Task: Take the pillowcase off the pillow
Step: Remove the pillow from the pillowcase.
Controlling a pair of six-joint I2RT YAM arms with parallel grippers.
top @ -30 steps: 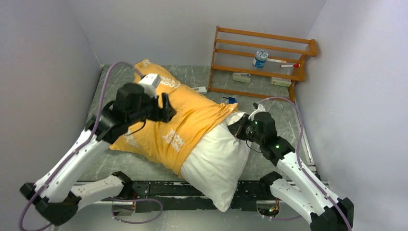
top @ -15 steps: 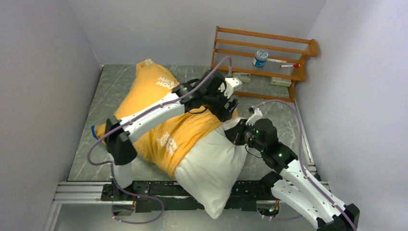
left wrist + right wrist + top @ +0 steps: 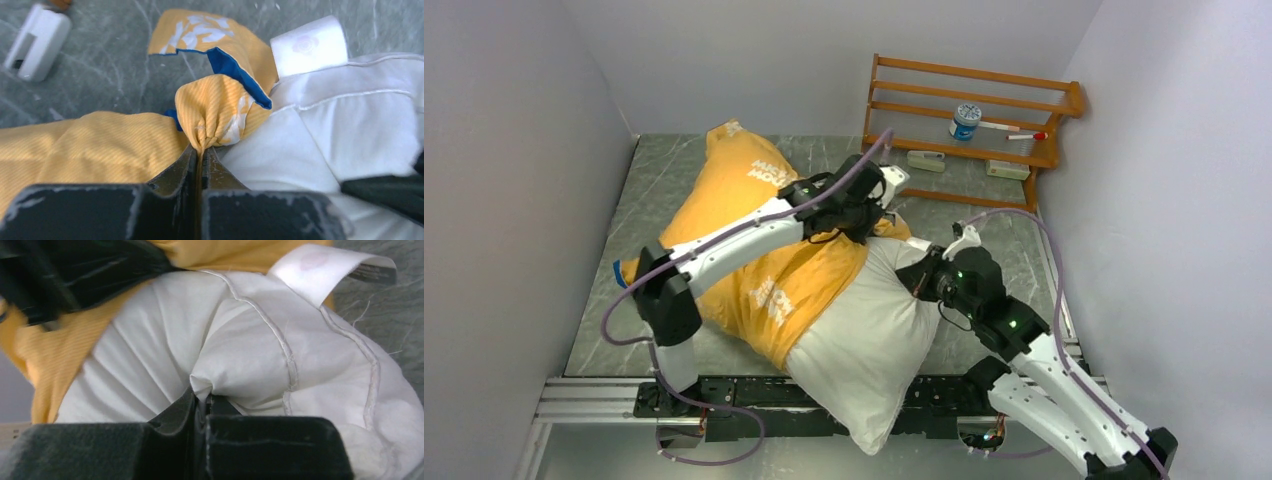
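Observation:
The orange-yellow pillowcase (image 3: 724, 215) with white lettering still covers the far half of the white pillow (image 3: 864, 330), which sticks out toward the near edge. My left gripper (image 3: 866, 228) is shut on a bunched fold of the pillowcase (image 3: 212, 107) at its open hem, where the blue inside shows. The left gripper (image 3: 201, 149) pinches that fold right beside the pillow (image 3: 350, 125). My right gripper (image 3: 921, 280) is shut on a pinch of the pillow's white fabric (image 3: 235, 365) near its corner seam and label. The right gripper (image 3: 202, 396) holds it tight; the pillowcase (image 3: 55, 360) lies to its left.
A wooden rack (image 3: 969, 125) stands at the back right with a blue-and-white tub (image 3: 965, 121), a marker and small white boxes. A small white box (image 3: 37, 42) lies on the grey marbled table (image 3: 664, 175). Grey walls close in on the left and right.
My left arm swung from over the pillowcase's middle across to its open hem, and its gripper closed on a fold there. The right gripper kept its hold on the pillow.

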